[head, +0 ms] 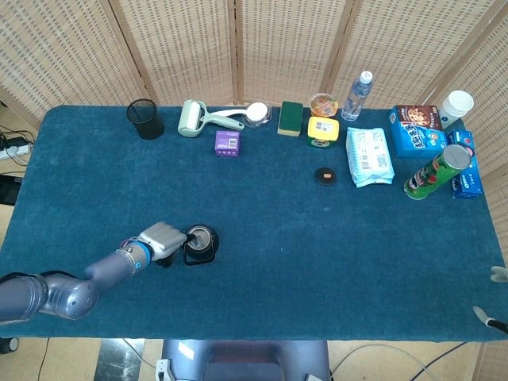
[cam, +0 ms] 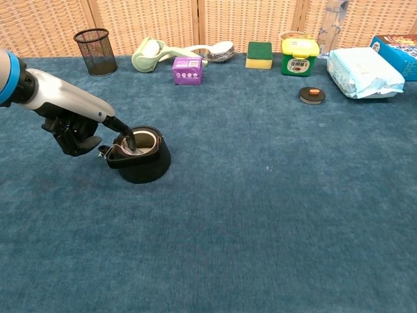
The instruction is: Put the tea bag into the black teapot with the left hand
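On the blue cloth-covered table (cam: 273, 215) your left hand (cam: 73, 127) sits beside the black teapot (cam: 139, 155) — one finger reaches down into its open mouth, the rest curled in, gripping nothing. The pale tea bag (cam: 134, 146) lies inside the pot. Your right hand (head: 494, 298) barely shows at the table's edge — its state can't be told.

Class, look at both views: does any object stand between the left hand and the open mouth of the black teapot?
Nothing visible does. The left hand is beside the round black teapot, one finger reaching into its open mouth, where something pale lies. The lid-like black disc sits far off.
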You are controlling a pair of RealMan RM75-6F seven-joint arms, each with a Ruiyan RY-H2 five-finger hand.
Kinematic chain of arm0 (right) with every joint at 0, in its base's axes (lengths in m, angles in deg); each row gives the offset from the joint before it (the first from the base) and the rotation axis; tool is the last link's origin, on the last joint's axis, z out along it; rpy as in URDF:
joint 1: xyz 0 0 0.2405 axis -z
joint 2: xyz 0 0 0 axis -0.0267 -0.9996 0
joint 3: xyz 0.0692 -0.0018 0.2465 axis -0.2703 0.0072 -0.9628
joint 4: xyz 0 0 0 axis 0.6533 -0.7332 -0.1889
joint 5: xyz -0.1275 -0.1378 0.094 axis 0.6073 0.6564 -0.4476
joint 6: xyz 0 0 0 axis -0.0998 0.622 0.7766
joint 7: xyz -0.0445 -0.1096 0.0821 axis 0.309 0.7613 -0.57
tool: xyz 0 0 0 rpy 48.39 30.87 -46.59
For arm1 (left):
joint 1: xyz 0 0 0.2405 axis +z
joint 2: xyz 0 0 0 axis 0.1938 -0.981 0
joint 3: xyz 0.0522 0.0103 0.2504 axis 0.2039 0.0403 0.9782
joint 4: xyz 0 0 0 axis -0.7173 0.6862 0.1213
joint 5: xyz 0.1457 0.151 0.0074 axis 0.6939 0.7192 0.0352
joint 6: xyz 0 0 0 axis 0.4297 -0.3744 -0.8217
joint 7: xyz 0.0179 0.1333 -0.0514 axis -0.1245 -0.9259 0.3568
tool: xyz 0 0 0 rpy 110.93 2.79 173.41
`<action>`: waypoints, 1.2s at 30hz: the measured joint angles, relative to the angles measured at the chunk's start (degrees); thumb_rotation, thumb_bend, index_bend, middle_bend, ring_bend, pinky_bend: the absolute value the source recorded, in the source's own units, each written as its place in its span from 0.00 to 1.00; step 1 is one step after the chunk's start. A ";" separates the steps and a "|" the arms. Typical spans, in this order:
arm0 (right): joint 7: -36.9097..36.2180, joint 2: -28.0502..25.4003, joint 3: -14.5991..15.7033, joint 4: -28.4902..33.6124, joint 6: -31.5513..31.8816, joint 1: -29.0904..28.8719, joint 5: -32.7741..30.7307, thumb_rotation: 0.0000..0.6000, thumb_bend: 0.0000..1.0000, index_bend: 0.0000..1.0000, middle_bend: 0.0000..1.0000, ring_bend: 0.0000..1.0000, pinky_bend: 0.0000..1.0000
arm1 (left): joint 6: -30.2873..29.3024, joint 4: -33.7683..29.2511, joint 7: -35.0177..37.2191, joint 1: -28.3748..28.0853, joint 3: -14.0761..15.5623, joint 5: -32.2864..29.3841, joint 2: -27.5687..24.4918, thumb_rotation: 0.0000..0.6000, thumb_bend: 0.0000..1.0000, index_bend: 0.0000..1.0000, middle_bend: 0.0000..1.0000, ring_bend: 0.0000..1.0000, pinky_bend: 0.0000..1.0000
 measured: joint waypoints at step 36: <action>5.99 -1.64 -1.04 5.06 -0.93 -3.74 3.47 1.00 0.10 0.26 0.36 0.27 0.36 | -45.57 -4.45 20.07 36.92 -6.73 35.23 -4.01 1.00 0.51 0.00 0.32 0.28 0.41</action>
